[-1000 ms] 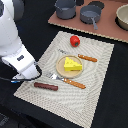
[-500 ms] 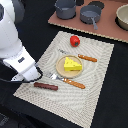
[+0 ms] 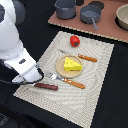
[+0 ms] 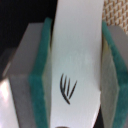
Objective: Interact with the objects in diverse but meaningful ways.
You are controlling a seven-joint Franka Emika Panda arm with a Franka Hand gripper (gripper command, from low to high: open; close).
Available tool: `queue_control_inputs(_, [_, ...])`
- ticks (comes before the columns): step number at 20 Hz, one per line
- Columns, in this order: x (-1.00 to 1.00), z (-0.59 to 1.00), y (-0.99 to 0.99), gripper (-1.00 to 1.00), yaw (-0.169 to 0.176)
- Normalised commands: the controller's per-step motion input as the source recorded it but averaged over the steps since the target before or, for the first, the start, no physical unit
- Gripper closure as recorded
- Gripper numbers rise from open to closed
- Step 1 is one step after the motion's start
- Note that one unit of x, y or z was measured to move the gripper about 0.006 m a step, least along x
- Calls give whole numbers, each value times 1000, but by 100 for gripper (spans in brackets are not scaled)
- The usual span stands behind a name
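In the wrist view my gripper (image 4: 75, 75) is shut on a white fish-like piece (image 4: 77, 50) with a dark fin mark, and the green pads (image 4: 42, 80) press on both of its sides. The exterior view shows the white arm at the placemat's left edge, its body hiding the gripper's fingers. A yellow cheese wedge (image 3: 71, 64) lies on the round tan plate (image 3: 61, 68). Behind it sits the red tomato (image 3: 74, 41). The brown sausage (image 3: 46, 86) lies close to the arm on the mat. A grey two-handled pot (image 3: 65, 8) stands at the back.
An orange-handled fork (image 3: 67, 82) and knife (image 3: 83, 57) flank the plate on the striped placemat (image 3: 97, 75). On the brown board at the back stand a second grey pan (image 3: 90, 14) and a tan bowl (image 3: 123, 16). Black table surrounds the mat.
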Motion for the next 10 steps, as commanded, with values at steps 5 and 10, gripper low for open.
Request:
queue_control_inputs(5, [189,1000,287,100,0])
queue_control_inputs(10, [529,1000,305,100,-17])
